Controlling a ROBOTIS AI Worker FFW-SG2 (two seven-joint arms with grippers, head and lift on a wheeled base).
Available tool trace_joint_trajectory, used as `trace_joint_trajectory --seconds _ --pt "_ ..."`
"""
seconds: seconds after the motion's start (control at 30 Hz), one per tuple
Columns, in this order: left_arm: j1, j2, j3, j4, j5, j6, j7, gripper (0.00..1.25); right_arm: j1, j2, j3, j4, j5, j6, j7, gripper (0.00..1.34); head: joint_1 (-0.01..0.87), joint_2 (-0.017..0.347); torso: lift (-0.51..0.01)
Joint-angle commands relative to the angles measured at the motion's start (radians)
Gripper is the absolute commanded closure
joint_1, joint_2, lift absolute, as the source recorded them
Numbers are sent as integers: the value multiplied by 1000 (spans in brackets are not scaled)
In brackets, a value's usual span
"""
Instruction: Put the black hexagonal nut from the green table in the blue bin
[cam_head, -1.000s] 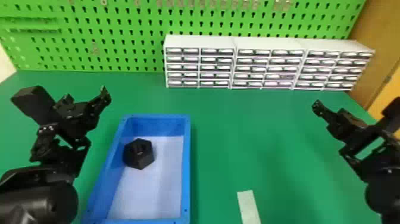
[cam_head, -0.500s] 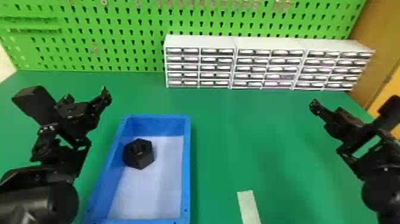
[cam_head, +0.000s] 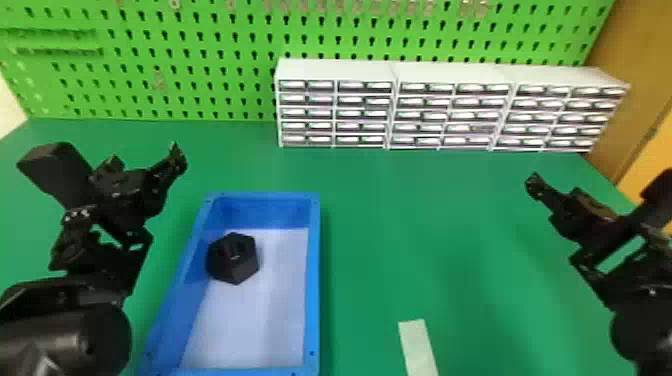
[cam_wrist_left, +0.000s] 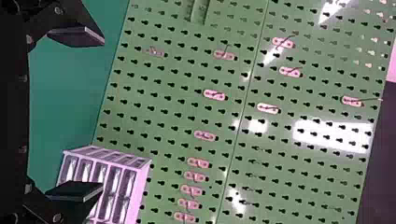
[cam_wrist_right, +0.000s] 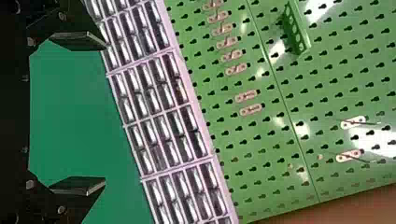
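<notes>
Head view, last second: the black hexagonal nut (cam_head: 233, 258) is lying unmoved inside the blue rectangular plastic bin (cam_head: 314, 280), left of centre in the frame, near that bin's left wall. My right pincer (cam_wrist_right: 104, 113), at the right edge of the frame, is showing the only shift I am noting: a slight sway leftward, then back. My left pincer (cam_wrist_left: 102, 114) is hovering at centre left, just beside the bin, hardly moving. Both are standing wide, with nothing between the fingers. The green table (cam_head: 410, 240) is carrying a white block of small drawers (cam_head: 440, 75) at upper right, well apart from the bin, and a pale strip (cam_head: 419, 345) at bottom centre. Reading: the nut's staying put is meaning the task is probably done; I am needing nothing beyond keeping both arms clear, since a low sweep would be risking a knock to the bin's rim.
</notes>
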Motion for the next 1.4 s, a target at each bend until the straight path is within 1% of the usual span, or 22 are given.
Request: trace_joint_trajectory --seconds 0.0,0.2,1.13,1.37 --pt "-2 0 2 0 0 0 0 185 -2 7 -5 0 8 0 0 260 692 9 -97" --pt "-4 0 2 0 -2 0 0 185 0 2 -2 0 5 0 0 260 692 9 -97" --pt "-4 0 2 -2 -2 1 0 185 -5 5 1 2 2 0 0 260 692 9 -97" --pt "6 0 8 -2 8 1 1 185 -2 5 10 9 -11 0 0 260 692 9 -97"
